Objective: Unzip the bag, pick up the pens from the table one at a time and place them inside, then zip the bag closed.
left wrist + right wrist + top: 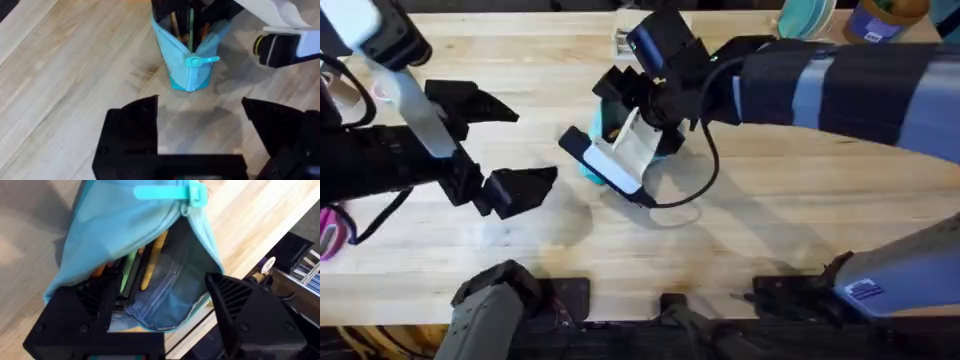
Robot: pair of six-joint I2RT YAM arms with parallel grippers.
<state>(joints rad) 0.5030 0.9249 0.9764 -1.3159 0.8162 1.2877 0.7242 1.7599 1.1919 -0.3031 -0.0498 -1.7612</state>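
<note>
The light-blue bag (590, 172) stands unzipped on the table (800, 200), its mouth facing up. Several pens (152, 260) sit inside it: yellow, green and orange ones. Its zipper pull (201, 61) hangs at the end nearer my left arm. My right gripper (625, 112) hovers open at the bag's mouth (125, 235); one finger (85, 310) is over the pens, the other (245, 305) is outside the bag's wall. My left gripper (505, 145) is open a short way left of the bag (182, 65), with nothing between its fingers (132, 130).
A teal object (810, 15) and a blue container (885, 15) stand at the far right edge of the table. A pink item (330, 235) lies at the left edge. A cable (705, 170) loops from the right arm to the camera on its wrist.
</note>
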